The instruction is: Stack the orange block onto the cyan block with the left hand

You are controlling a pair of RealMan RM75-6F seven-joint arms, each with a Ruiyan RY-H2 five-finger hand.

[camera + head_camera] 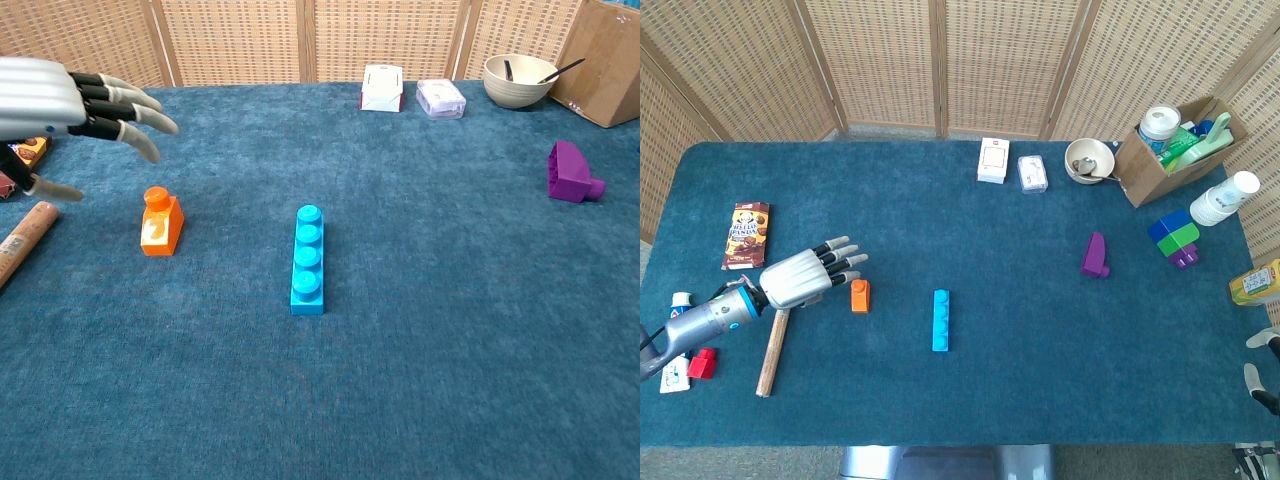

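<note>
**Left hand spread above orange block**

Hovering with fingers apart and holding nothing: left hand [805, 277], just left of orange block [860, 295]. Lying to the right, apart: cyan block [941, 320]. Sitting at the far edge: bowl [1088, 159] holding a spoon; cardboard box [1160, 160] holding bottles. Barely showing at the table's right edge: right hand [1262, 375], state unclear.
</note>
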